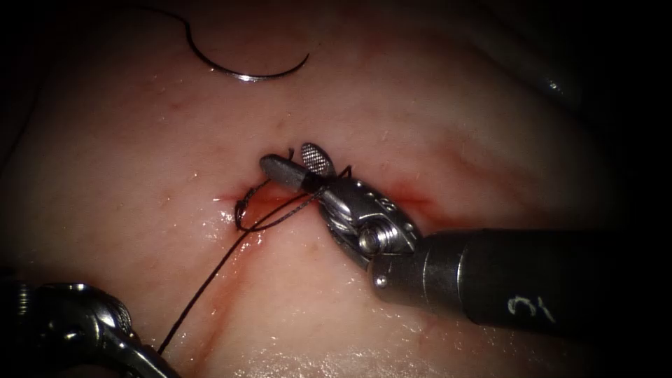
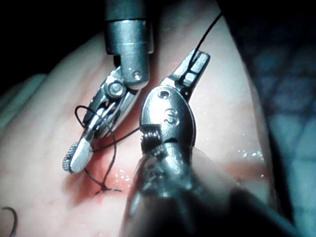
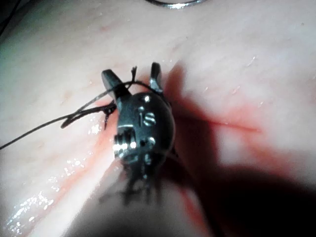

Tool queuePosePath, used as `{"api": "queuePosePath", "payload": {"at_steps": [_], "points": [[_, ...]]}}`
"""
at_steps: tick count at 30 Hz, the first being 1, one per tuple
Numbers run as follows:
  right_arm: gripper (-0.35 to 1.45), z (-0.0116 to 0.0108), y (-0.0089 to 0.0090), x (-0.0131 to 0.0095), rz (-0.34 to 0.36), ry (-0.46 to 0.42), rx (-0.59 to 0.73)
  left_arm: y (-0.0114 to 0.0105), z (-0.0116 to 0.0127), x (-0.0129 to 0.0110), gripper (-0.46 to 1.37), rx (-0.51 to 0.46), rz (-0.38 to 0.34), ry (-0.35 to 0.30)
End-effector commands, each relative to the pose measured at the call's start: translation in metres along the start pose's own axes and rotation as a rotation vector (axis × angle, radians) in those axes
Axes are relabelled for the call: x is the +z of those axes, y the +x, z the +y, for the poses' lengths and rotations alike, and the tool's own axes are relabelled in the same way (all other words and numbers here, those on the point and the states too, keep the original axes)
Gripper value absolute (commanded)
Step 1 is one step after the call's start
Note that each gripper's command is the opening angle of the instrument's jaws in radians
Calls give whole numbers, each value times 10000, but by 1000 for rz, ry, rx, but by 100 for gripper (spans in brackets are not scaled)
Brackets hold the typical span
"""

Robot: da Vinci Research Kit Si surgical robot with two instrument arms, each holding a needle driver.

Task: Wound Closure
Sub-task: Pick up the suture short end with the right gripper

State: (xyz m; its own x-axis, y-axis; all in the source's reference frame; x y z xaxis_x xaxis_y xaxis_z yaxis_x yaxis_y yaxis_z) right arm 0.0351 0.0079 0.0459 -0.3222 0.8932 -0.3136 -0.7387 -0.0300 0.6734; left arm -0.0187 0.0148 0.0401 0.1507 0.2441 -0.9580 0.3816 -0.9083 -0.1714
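Note:
The curved needle (image 1: 245, 72) lies loose on the tissue (image 1: 126, 140) far above the cut (image 1: 269, 204), held by neither tool and not in the tissue; its arc also shows as the needle (image 3: 173, 4). My right tool (image 1: 297, 165) is over the cut with its jaws open, and a short thread end (image 3: 132, 79) crosses between them at their base. The thread (image 1: 210, 280) runs from a small loop (image 1: 241, 210) at the cut's left end down to my left tool (image 1: 155, 362), shut on it. The left tool (image 2: 191, 68) grips the thread tightly, well away from the right tool (image 2: 91, 133).
Red fluid (image 1: 413, 203) stains the tissue along the cut and under the right tool's wrist (image 1: 371, 224). Wet, glistening tissue (image 1: 294, 364) lies along the front edge. The right tool's dark shaft (image 1: 532, 280) crosses the right half.

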Motion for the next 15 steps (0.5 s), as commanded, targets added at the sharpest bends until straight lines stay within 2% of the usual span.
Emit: {"api": "queuePosePath", "payload": {"at_steps": [1, 6, 12, 15], "points": [[85, -5, -1, 0, -9, 9, -1, -1, -1, -3, -35, 0, -3, 3], [47, -12, 0, -3, -12, 11, -33, -2, -6, -10, -35, -2, -9, 20], [-30, -12, 5, -4, 3, 26, -106, 4, -25, -28, -35, -13, -9, 51], [-35, -14, 9, -4, 13, 35, -144, 7, -40, -45, -35, -22, -12, 79]]}}
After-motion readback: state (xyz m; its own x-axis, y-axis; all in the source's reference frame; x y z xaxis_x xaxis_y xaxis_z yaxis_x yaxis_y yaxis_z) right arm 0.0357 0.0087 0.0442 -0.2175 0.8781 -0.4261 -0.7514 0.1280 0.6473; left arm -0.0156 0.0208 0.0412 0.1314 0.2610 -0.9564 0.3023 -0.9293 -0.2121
